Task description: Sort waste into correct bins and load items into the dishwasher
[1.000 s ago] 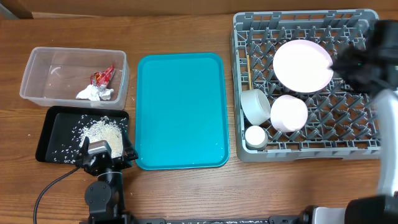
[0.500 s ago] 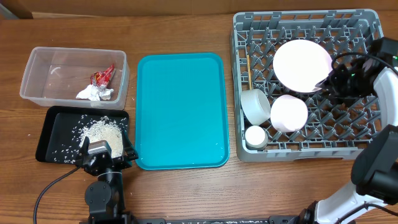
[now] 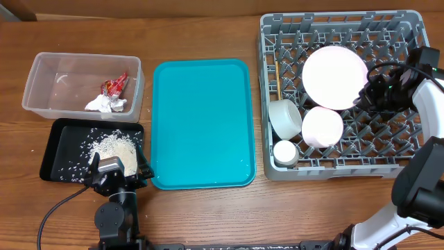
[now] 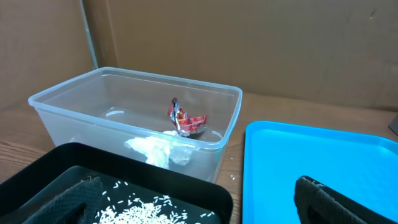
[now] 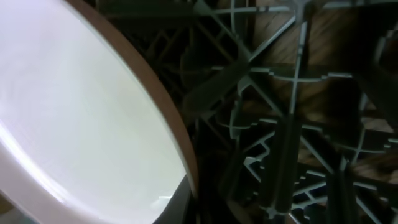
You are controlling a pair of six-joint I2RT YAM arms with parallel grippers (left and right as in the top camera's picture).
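Observation:
The grey dishwasher rack (image 3: 267,42) at the right holds a large white plate (image 3: 335,76), a smaller plate (image 3: 322,126), a bowl (image 3: 284,118), a small cup (image 3: 285,151) and chopsticks (image 3: 276,80). My right gripper (image 3: 366,94) is shut on the large plate's right rim. The right wrist view shows the plate (image 5: 74,112) with its rim in the gripper (image 5: 189,198), over the rack's lattice (image 5: 292,93). The clear bin (image 3: 41,66) holds the red wrapper (image 3: 116,85) and tissue (image 3: 104,104). Rice (image 3: 114,146) lies in the black bin (image 3: 55,149). My left gripper (image 3: 116,170) stands open and empty at that bin's near right corner.
A teal tray (image 3: 201,125) lies between the bins and the rack. From the left wrist I see the clear bin (image 4: 137,78), the wrapper (image 4: 185,121), the tissue (image 4: 155,149), the rice (image 4: 143,211) and the teal tray (image 4: 323,149). The right half of the rack stands bare.
My right gripper came in from the rack's far right to the large plate's rim and shut on it. The plate shifted slightly left. The left arm has not moved.

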